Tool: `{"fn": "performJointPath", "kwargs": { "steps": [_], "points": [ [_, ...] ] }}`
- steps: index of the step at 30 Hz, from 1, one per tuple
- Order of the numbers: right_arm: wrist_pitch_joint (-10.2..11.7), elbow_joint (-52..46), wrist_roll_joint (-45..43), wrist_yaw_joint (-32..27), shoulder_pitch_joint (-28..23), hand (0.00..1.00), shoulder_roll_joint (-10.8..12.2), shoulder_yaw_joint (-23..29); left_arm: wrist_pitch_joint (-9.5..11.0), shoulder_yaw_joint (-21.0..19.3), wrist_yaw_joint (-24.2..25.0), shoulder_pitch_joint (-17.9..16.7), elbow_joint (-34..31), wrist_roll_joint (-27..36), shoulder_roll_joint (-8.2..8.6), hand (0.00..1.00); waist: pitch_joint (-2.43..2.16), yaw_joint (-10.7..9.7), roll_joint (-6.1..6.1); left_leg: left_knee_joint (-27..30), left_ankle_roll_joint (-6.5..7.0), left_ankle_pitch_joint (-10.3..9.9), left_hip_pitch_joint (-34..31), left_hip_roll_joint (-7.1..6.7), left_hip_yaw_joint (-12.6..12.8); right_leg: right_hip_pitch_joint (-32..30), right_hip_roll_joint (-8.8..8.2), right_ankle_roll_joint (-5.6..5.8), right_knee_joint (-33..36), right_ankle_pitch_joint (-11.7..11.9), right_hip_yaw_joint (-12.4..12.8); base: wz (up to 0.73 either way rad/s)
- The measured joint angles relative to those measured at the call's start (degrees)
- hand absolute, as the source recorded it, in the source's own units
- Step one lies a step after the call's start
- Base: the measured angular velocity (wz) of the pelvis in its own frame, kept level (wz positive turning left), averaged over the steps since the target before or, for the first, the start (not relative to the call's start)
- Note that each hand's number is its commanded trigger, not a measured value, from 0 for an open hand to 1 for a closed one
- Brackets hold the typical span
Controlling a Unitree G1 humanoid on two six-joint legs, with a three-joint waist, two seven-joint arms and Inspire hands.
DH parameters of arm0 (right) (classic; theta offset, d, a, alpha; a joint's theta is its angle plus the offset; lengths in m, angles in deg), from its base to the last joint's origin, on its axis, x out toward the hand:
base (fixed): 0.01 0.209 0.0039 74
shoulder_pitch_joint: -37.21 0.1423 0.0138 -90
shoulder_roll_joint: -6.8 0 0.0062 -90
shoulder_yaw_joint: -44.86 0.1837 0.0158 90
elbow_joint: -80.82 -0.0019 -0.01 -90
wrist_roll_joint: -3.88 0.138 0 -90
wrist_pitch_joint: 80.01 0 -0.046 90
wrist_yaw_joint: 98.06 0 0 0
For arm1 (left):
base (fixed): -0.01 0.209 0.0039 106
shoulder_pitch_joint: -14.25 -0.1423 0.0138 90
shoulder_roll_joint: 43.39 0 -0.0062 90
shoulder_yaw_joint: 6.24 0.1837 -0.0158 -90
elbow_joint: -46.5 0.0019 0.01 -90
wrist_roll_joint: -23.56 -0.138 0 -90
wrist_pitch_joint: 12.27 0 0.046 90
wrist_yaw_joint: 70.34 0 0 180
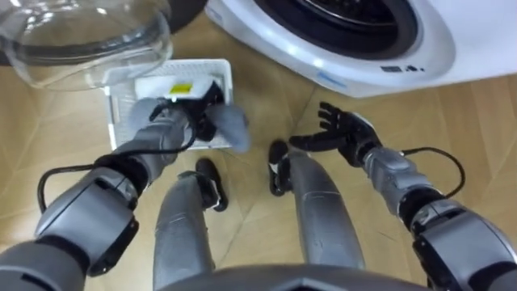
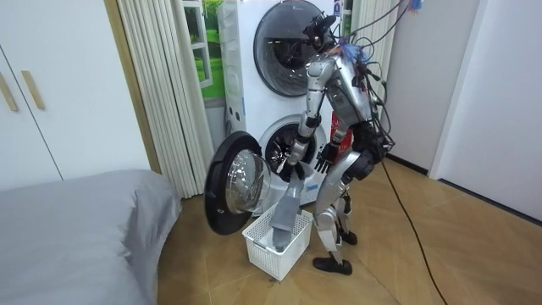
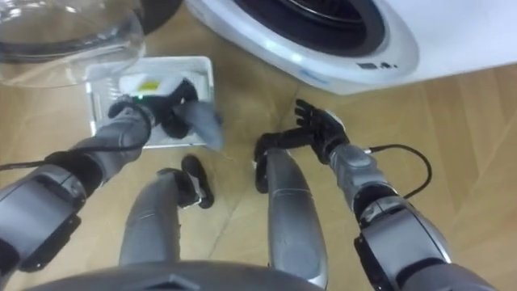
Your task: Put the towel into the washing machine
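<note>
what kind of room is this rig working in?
Likely a home bedroom with a laundry corner: stacked front-loading laundry machines with the lower door open, a white laundry basket on the wood floor, and a grey-covered bed beside pleated curtains.

Both eye views are looking steeply down from the robot's head, sitting close above the white basket (image 1: 220, 71) and the washing machine (image 1: 452, 48) front, and they're only slightly offset sideways from each other. The room view is standing well back, facing the machine's front at an angle, catching the whole robot plus that same basket and the open door (image 2: 233, 182).
</note>
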Motion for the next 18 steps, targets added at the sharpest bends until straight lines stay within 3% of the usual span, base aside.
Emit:
{"fn": "performJointPath", "kwargs": {
  "steps": [5, 10, 13, 16, 18],
  "points": [
    [0.08, -0.54, -4.69, 0.12, 1.23, 0.00, 0.30, 0.05, 0.27, -0.20, 6.68, -1.11, -6.72, 18.20, 0.63, 1.00, 0.00, 1.59, 0.17, -0.39, -0.02, 0.10, 0.21, -0.16, -0.15, 0.20, -0.30, 0.14, -0.29, -0.09, -0.09, 0.02],
    [0.07, -0.50, -6.78, 0.32, 1.91, 0.00, 1.08, -0.07, 0.73, 0.59, 16.34, -2.79, -10.32, 37.21, 3.44, 1.00, -0.07, 2.66, 0.12, -0.15, 0.01, 0.14, 0.57, -0.13, -0.61, 1.35, -0.25, 0.25, -1.11, -0.09, -0.62, 0.04],
    [0.07, -0.85, -6.77, 0.60, 2.05, 0.00, 1.49, -0.08, 0.69, 1.82, 20.36, -3.16, -11.02, 45.18, 4.51, 1.00, -0.15, 2.90, 0.02, -0.34, 0.06, 0.21, 1.09, -0.30, -0.89, 2.01, -0.48, 0.28, -1.24, -0.11, -1.18, 0.04],
    [-0.09, -1.25, -6.87, 0.51, 1.56, 0.00, 1.04, 0.03, 0.35, 2.01, 22.39, -4.03, -11.05, 50.45, 4.44, 1.00, -0.46, 2.82, 0.02, -0.37, -0.04, 0.28, 1.57, -0.16, -1.45, 3.15, -0.22, 0.28, -2.08, -0.08, -1.70, 0.06],
    [-0.11, -1.80, -6.96, 0.63, 1.57, 0.00, 0.60, 0.11, -0.74, 2.18, 23.84, -4.61, -11.05, 57.20, 4.37, 1.00, -0.57, 2.85, -0.14, -0.39, -0.04, 0.28, 1.81, -0.07, -1.68, 3.65, 0.02, 0.36, -2.47, 0.11, -1.75, 0.00]
  ]
}}
